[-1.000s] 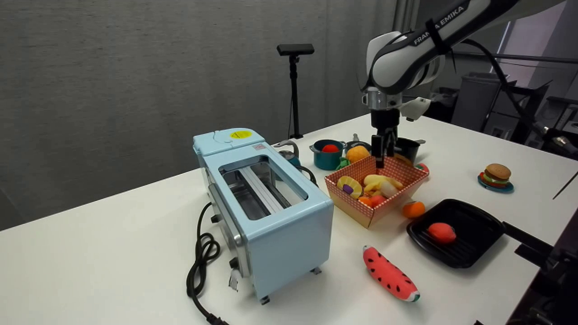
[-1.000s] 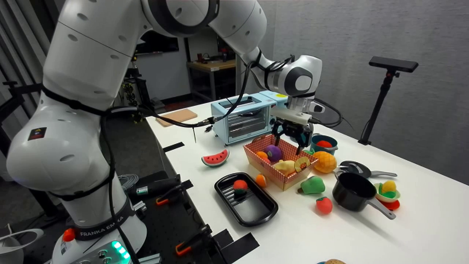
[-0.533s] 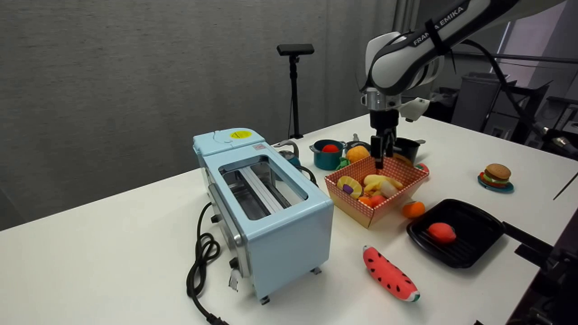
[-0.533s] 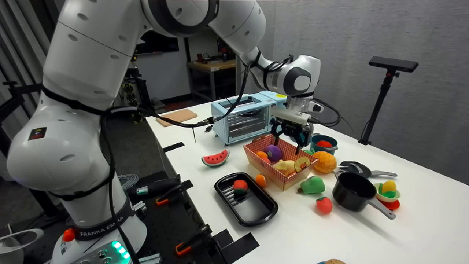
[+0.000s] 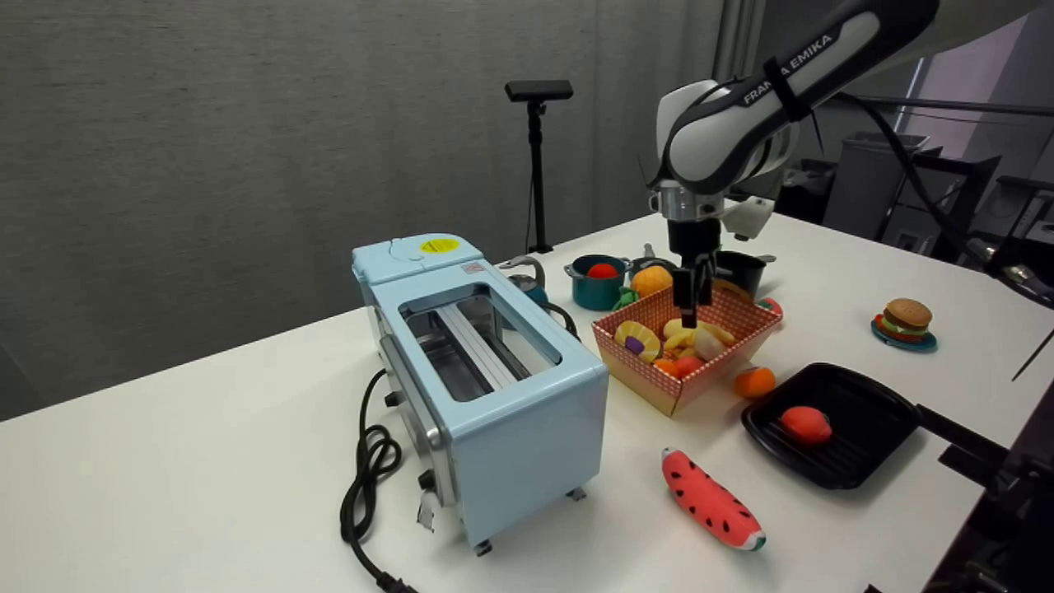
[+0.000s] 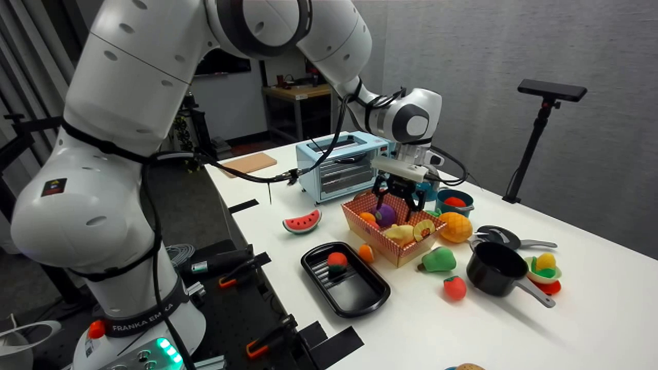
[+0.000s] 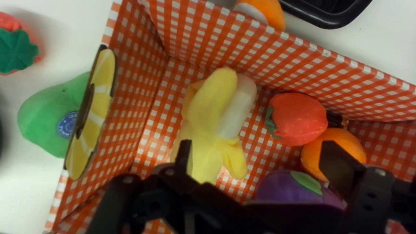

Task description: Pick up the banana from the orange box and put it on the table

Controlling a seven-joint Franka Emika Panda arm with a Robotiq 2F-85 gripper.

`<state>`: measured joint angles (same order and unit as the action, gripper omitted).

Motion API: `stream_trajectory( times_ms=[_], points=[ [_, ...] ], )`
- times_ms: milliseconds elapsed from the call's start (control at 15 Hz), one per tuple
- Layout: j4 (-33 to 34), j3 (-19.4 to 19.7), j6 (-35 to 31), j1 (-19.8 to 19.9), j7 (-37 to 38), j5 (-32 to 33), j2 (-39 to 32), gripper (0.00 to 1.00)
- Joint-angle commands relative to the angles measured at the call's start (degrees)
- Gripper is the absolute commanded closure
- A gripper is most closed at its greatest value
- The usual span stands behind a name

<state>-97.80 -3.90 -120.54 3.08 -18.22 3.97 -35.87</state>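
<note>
The banana (image 7: 208,120) is a partly peeled yellow toy with a white core, lying in the orange-and-white checked box (image 7: 136,81). It also shows in both exterior views (image 5: 718,331) (image 6: 399,234). The box stands on the white table (image 5: 206,494) beside the toaster; its wall shows in an exterior view (image 6: 367,234). My gripper (image 7: 256,143) is open and empty, pointing down over the box, with fingertips about at rim height (image 6: 393,213). In the wrist view one finger overlaps the banana's lower end and the other overlaps an orange. Contact with the banana cannot be told.
In the box also lie a strawberry (image 7: 299,118), an orange (image 7: 341,149) and a purple toy (image 7: 289,187). Around it stand the blue toaster (image 5: 527,445), black tray (image 6: 354,298), green toy (image 6: 439,259), pineapple toy (image 6: 456,227), black pot (image 6: 493,272) and watermelon slice (image 6: 302,222).
Between half a second ago and now the arm has moved down and a little sideways, bringing the open gripper lower over the box. The banana and the box have not moved.
</note>
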Motion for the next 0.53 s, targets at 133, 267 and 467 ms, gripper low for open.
stream_trajectory(
  times_ms=[133, 267, 467],
  points=[
    [1.39, -0.54, 0.72, 0.76, -2.93, -1.11, -1.60, 0.00],
    [1.30, -0.64, 0.70, 1.15, -3.56, -1.46, -1.55, 0.00],
    [1.86, -0.72, 0.87, 1.72, -4.57, -1.82, -2.06, 0.00]
  ],
)
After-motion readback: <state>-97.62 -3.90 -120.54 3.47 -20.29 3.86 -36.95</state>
